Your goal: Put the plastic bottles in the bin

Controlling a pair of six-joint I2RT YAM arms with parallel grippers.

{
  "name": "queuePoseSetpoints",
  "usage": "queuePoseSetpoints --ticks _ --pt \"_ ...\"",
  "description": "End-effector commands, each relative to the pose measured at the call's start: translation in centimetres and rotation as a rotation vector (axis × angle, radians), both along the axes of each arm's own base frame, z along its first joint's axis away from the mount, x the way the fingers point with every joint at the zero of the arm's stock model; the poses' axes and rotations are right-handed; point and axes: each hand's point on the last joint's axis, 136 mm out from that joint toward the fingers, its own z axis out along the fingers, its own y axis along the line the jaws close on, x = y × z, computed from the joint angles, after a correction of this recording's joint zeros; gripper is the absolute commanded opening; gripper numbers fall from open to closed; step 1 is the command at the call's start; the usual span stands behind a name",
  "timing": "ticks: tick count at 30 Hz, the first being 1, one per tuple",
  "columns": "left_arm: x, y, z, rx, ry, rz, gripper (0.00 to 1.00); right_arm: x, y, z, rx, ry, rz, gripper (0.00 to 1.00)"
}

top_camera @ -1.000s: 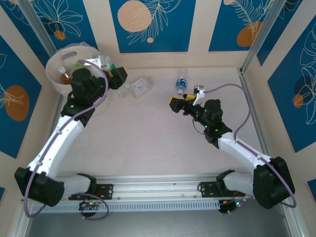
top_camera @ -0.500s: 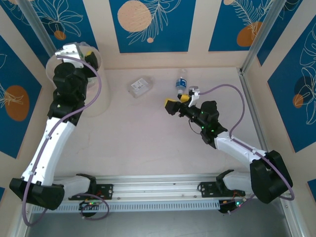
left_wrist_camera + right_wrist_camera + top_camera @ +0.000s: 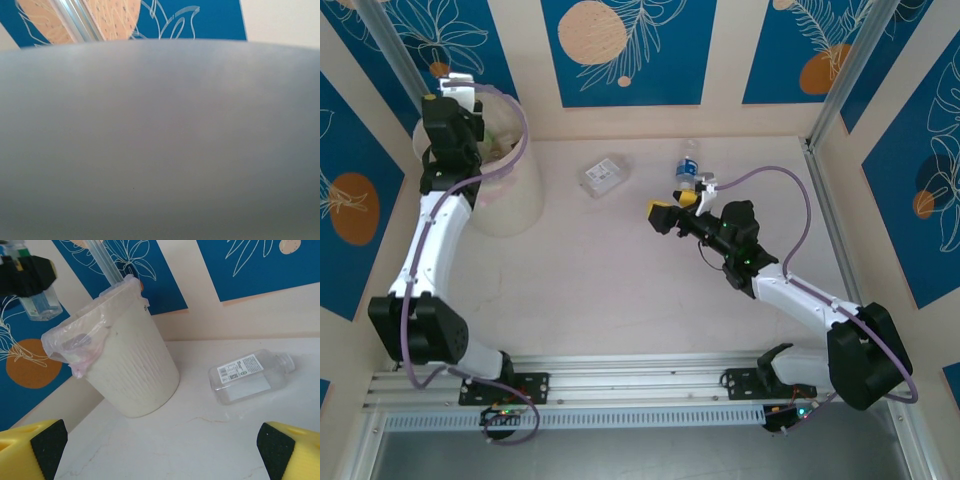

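Near edge: both arm bases sit on the rail, and the right arm runs up and left over the table [image 3: 610, 290]

Right gripper [image 3: 672, 207]: well above mid-table, pointing toward the far-left corner. Its yellow fingertips [image 3: 35, 445] with black pads stand wide apart, with nothing between them

Blue-label bottle [image 3: 688, 168]: lying on its side on the table just beyond the right gripper, close beside its far finger. Clear body, blue band round the middle

Square clear bottle [image 3: 248, 377]: lying on its side on the table, left of the blue-label one and well apart from it. White printed label faces up. It lies between the right gripper and the bin, nearer the back wall

Bin [image 3: 131, 367]: cream, ribbed wall, standing upright on the table in the far-left corner. A clear bag liner [image 3: 82, 335] is folded out over the rim

Left arm: stretched up along the left side to the bin. Left gripper [image 3: 25, 271]: high above the bin's far-left rim, black pads clamped on a small clear bottle [image 3: 40, 306]. The bottle hangs upright with its body below the pads, above rim level and not inside the bin

Left wrist camera: a pale grey blur lies across the lens, possibly the held bottle up close, not sure. A strip of blue and peach wall panel [image 3: 150, 20] shows above it
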Motion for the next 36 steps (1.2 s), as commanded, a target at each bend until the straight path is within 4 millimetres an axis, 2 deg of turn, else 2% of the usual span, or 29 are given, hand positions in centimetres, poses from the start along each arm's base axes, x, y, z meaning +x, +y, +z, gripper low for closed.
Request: queuePoseSetpoints --ticks 1,4,8,14,19,23,25,26,27,28,32,36 --pt "0.9 2.0 1.7 0.083 -0.021 0.01 0.0 0.2 0.1 1.7 -0.001 -0.039 -0.014 0.99" --pt "2.3 2.8 -0.2 0.08 0.016 -0.025 0.0 0.3 0.3 1.7 -0.009 -0.03 -0.012 0.99" --pt "4.2 3.0 -2.1 0.135 0.082 -0.097 0.0 0.4 0.5 1.6 -0.024 -0.024 -0.007 1.0" --pt "6.5 3.1 -3.8 0.224 0.183 -0.152 0.05 0.5 0.7 1.0 -0.036 -0.012 -0.005 1.0" --pt "8.1 3.1 -5.2 0.326 0.253 -0.185 0.17 0.7 1.2 0.8 -0.045 -0.002 0.012 0.99" --pt "9.7 3.2 -6.3 0.444 0.299 -0.199 0.22 0.7 1.5 0.8 -0.054 -0.002 0.02 1.0" --pt "10.2 3.3 -6.4 0.474 0.313 -0.209 0.32 0.7 1.6 0.6 -0.058 0.003 0.023 1.0" --pt "10.3 3.2 -6.4 0.475 0.315 -0.217 0.42 0.7 1.6 0.6 -0.06 0.003 0.021 1.0" --pt "10.3 3.1 -6.0 0.461 0.305 -0.214 0.61 0.7 1.6 0.6 -0.061 0.004 0.021 1.0" --pt "10.1 3.2 -5.5 0.437 0.302 -0.211 0.71 0.8 1.6 0.6 -0.062 0.004 0.02 1.0" --pt "9.6 2.5 -3.2 0.347 0.261 -0.236 0.85 0.8 1.8 0.6 -0.066 0.002 0.023 1.0" --pt "8.8 2.0 -1.7 0.269 0.236 -0.247 0.93 0.8 2.1 0.6 -0.074 0.005 0.036 1.0"
